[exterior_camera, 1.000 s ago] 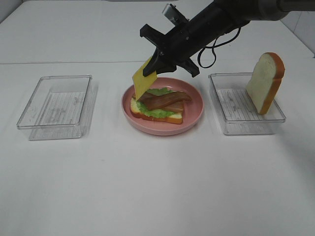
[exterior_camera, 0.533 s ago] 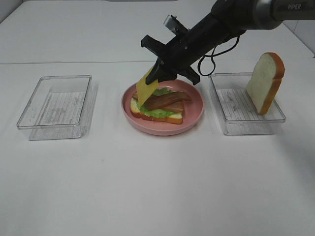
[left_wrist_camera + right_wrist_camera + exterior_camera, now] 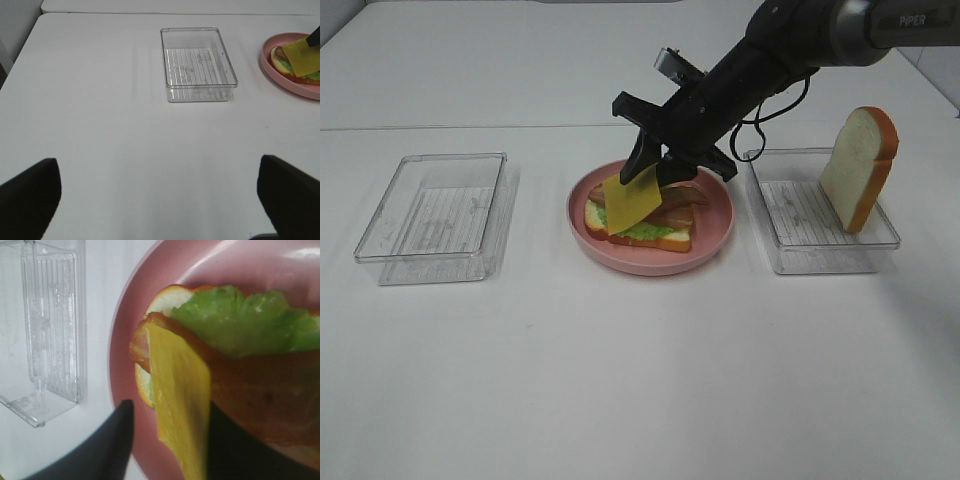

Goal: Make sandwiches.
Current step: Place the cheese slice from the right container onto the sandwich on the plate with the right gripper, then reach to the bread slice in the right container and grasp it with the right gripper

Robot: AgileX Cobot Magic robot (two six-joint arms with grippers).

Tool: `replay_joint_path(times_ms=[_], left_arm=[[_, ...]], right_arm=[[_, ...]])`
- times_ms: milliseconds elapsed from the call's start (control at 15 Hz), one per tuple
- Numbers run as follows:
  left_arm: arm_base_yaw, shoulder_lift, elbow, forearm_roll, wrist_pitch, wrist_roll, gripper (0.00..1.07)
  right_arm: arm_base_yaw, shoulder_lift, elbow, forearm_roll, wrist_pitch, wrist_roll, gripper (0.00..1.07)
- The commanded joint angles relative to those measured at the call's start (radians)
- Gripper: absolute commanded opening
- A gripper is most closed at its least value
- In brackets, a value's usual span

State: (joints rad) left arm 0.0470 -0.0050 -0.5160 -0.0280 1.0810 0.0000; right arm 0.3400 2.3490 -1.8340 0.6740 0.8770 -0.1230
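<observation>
Hovering over the pink plate (image 3: 712, 238), the right end effector (image 3: 651, 166) has its fingers spread w/ the yellow cheese square (image 3: 632, 198) tilted between them; whether they touch it cannot be told. Cheese leans on the open sandwich (image 3: 655, 228): bread base, lettuce, bacon strips, all on the plate at table (image 3: 640, 380) centre. Left end effector (image 3: 160, 192) hangs released, well apart, near the left clear tray (image 3: 435, 215). Spare bread slice (image 3: 860, 168) stands upright in the right tray (image 3: 800, 240).

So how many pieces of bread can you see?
2: one bread slice at the bottom of the stack on the plate, one leaning upright in the right tray. None seems hidden.
</observation>
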Motion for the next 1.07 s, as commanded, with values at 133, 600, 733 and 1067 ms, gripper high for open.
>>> replay_joint_path(times_ms=[133, 600, 733, 1067], left_arm=[[0.002, -0.017, 0.000, -0.008, -0.011, -0.008, 1.00], [0.002, -0.017, 0.000, -0.008, -0.011, -0.008, 1.00], [0.002, -0.017, 0.000, -0.008, -0.011, -0.008, 1.00], [0.002, -0.017, 0.000, -0.008, -0.011, -0.008, 1.00]], right_arm=[[-0.002, -0.050, 0.002, -0.097, 0.021, -0.004, 0.80], [-0.002, -0.255, -0.091, -0.335, 0.227, 0.064, 0.80], [-0.004, -0.283, -0.161, -0.475, 0.296, 0.103, 0.80], [-0.144, -0.265, -0.289, -0.705, 0.457, 0.180, 0.80]])
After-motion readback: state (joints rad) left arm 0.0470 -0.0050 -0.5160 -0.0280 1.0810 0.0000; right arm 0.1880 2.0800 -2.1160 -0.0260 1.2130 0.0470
